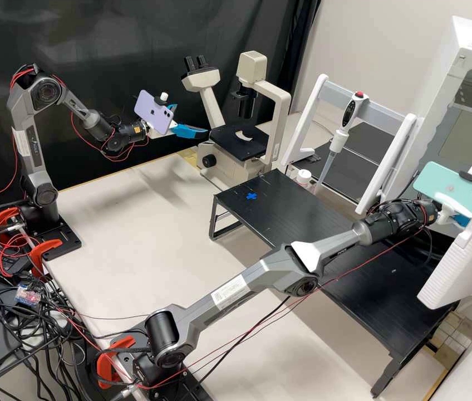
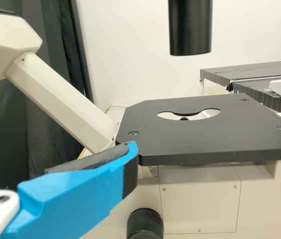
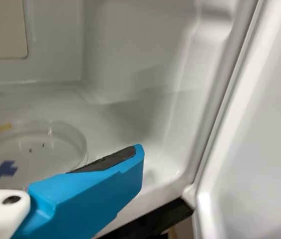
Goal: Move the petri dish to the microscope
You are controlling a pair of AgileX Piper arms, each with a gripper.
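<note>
- Lying flat on the floor of the cabinet (image 1: 456, 64) at the right, the dish (image 3: 36, 152) is clear and round, with a yellow strip near its rim and a blue cross showing in or under it.
- The right pincer (image 1: 462, 220) is open; its dark pad (image 3: 111, 160) is bare, close to the dish. If they touch, I cannot tell.
- The left pincer (image 1: 192, 119) is open also and holds nothing, beside the stage (image 1: 242, 149) of the microscope (image 1: 225, 167).
- I judge the step in hand is to take the dish; the task is at its beginning.
- The dish should be light, stiff and rather slippery, thin at the wall, so it may crack or jump away under a hard squeeze.
- Better to hold it low by two opposite sides of the rim, gently, and keep it level; a lid, if there is one, could slide.
- The door (image 1: 470, 250) stands open on the near side, and its edge leaves not much room for the arm going out.
- Between cabinet and microscope, the platform (image 1: 272, 209) could serve for passing the dish from one arm to the other, but the pipette (image 1: 350, 114) stands at its far side.
- At the stage, the dish must come in from the side, under the black tube (image 2: 191, 30), and sit over the opening (image 2: 169, 116).
</note>
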